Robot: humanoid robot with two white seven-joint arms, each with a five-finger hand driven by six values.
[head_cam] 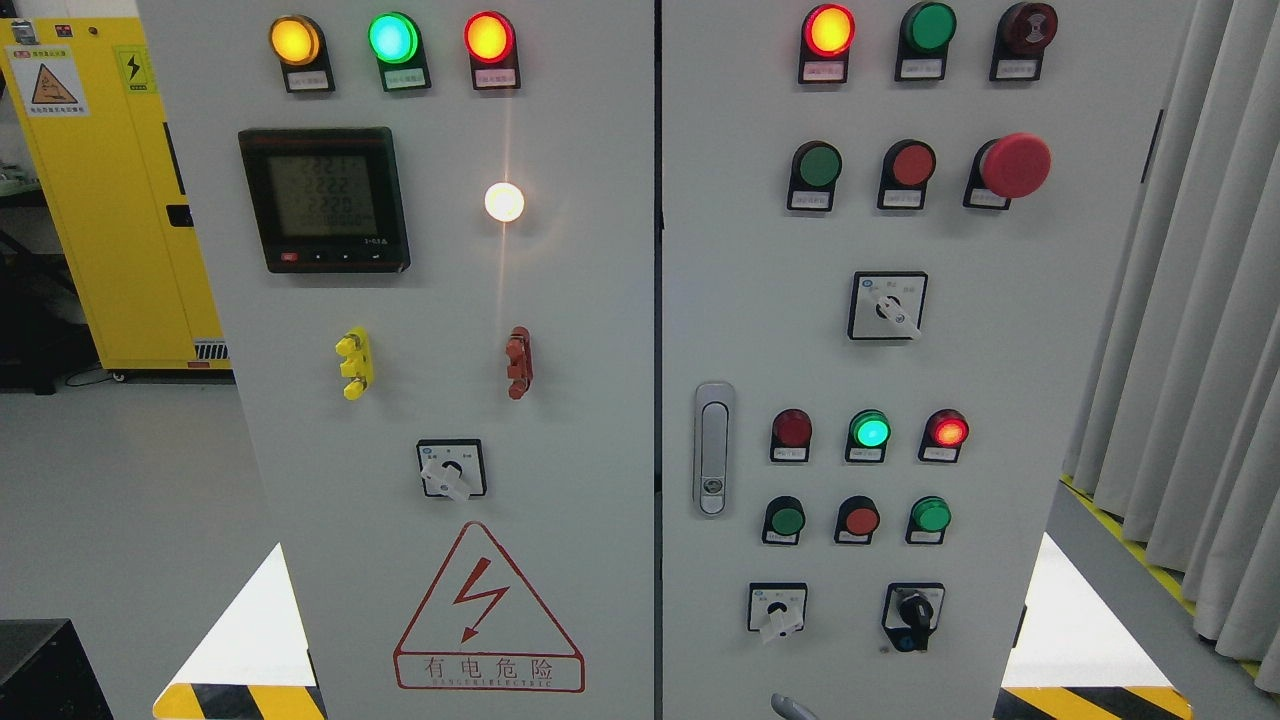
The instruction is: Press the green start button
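Green buttons [819, 166] sit in several places on the right door, one beside a red button [912, 164], so a wrong press is the risk. Only a grey tip [790, 708] shows at the bottom edge; whether any fingers are spread cannot be told.

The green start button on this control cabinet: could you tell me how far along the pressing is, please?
Nothing looks done yet: no hand touches the panel. In hand: only a grey tip shows at the bottom edge, too little to identify. Left: choosing among three green buttons with unreadable labels, reaching and pressing.
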